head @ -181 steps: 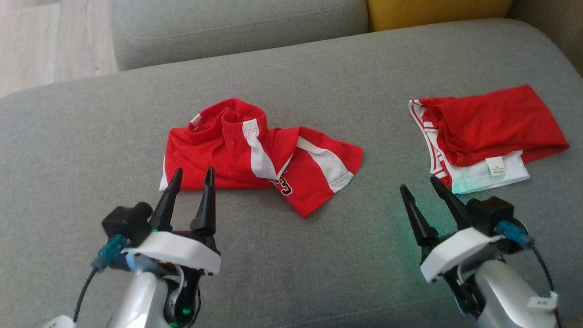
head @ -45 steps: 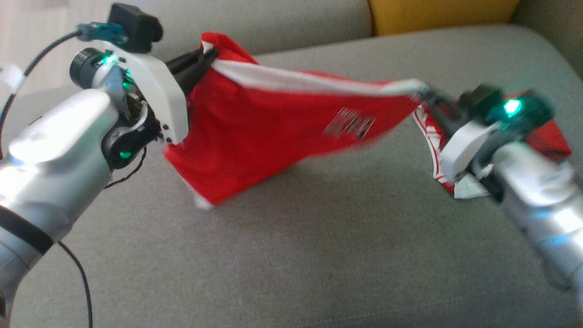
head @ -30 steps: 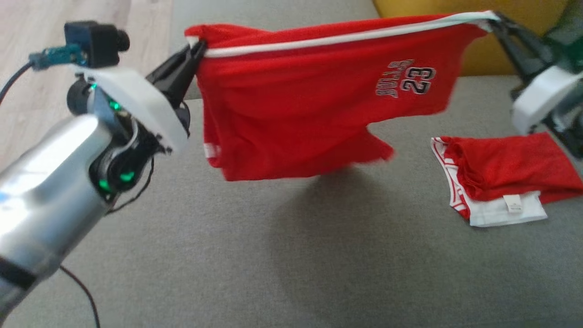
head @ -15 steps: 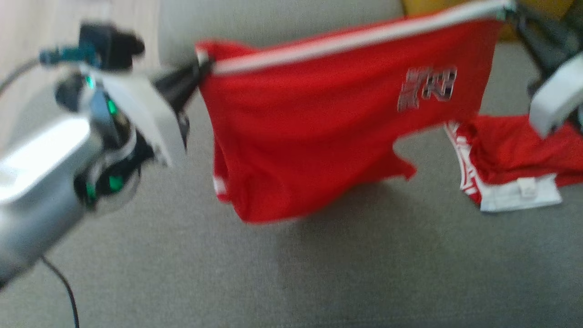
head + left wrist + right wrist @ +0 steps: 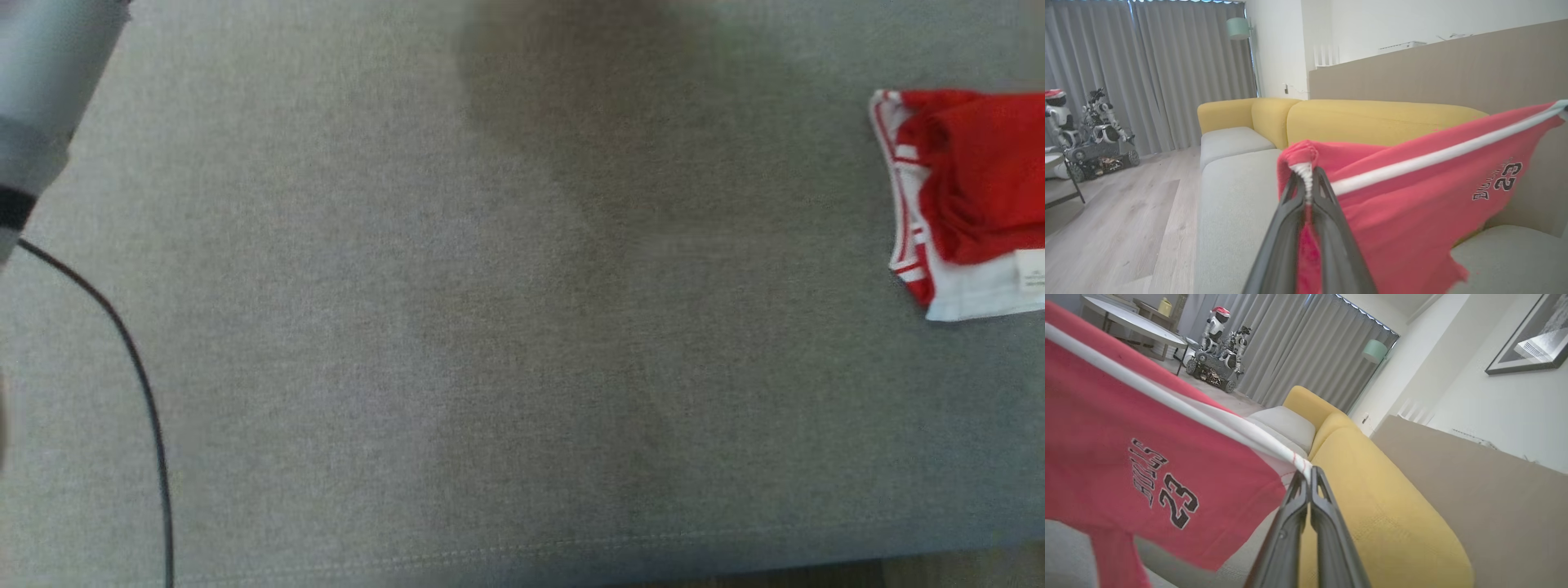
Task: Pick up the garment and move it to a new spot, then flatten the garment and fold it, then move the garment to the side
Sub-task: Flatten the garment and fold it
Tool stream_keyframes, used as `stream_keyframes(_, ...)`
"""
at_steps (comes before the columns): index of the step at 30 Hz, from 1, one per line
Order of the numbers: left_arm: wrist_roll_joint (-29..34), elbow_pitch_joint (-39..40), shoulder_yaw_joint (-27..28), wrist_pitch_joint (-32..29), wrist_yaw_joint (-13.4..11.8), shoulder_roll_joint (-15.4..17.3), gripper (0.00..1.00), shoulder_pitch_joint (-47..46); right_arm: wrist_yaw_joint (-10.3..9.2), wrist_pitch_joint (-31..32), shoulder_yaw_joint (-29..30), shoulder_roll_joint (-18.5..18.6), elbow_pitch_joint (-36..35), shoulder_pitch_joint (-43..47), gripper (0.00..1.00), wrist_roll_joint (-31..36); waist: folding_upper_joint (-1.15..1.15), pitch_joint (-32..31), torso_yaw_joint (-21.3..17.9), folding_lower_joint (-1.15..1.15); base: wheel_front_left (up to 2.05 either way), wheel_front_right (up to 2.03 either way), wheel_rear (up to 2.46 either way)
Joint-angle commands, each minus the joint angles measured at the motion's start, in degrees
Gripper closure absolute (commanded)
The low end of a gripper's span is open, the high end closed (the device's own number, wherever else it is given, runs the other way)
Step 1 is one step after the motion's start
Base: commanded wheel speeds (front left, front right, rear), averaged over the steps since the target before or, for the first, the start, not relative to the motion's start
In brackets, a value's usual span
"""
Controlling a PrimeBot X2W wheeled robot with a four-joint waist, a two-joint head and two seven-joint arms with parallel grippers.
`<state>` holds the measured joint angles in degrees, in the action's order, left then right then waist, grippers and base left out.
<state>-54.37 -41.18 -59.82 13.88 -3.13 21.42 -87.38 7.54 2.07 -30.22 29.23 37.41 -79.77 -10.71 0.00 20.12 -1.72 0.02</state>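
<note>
Over the grey sofa seat (image 5: 490,327) the red garment (image 5: 1412,212) hangs in the air, its white-trimmed edge pulled taut from the left gripper (image 5: 1307,176), clamped on one corner, to the right gripper (image 5: 1308,474), clamped on the other.

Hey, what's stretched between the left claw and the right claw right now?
The red garment, its white-trimmed edge pulled taut from the left claw to the right claw, as both wrist views show.
</note>
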Motion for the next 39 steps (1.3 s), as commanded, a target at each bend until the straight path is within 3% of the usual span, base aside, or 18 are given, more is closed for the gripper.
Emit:
stream_keyframes(1,0.6,-1.6,3.3,0.7,0.3,1.8,1.0,-3.4,-0.05,-2.2,2.3,-0.5,1.7,-1.3,1.0,1.4,0.0,1.2,0.7,-0.02,0.0,0.0,0.0)
stream_keyframes(8,5.6,-4.2,5.8,1.1,3.8,-1.0,1.0,2.4,-0.05,-10.0,2.7,-6.4,12.5,3.0,1.0,3.3,0.0,2.1,1.6,-0.02,0.0,0.0,0.0)
stream_keyframes(14,12.9,-2.2,7.2,1.1,6.7,-2.4,1.0,13.2,-0.05,-13.9,-1.8,-10.2,20.0,9.9,1.0,2.6,0.0,1.6,2.1,-0.02,0.0,0.0,0.0)
stream_keyframes(19,17.6,-0.4,7.2,1.1,8.5,-2.8,1.0,23.3,-0.05,-15.3,-8.6,-10.8,23.4,15.9,1.0,0.3,0.0,-0.9,2.2,-0.02,0.0,0.0,0.0)
stream_keyframes(25,18.5,-0.1,7.0,1.1,9.8,-3.2,1.0,33.8,-0.05,-15.5,-19.4,-8.4,23.6,22.8,1.0,-4.0,0.0,-5.6,2.0,-0.02,0.0,0.0,0.0)
stream_keyframes(31,18.4,-1.4,2.1,0.9,10.4,-2.9,1.0,41.7,-0.05,-12.7,-29.4,-3.7,20.5,29.0,1.0,-12.0,0.0,-11.1,1.7,-0.02,0.0,0.0,0.0)
stream_keyframes(39,15.9,0.1,-3.5,-1.6,10.6,-0.8,1.0,48.5,-0.05,-2.1,-40.6,6.8,5.9,35.4,1.0,-31.2,0.0,-16.9,1.5,-0.02,0.0,0.0,0.0)
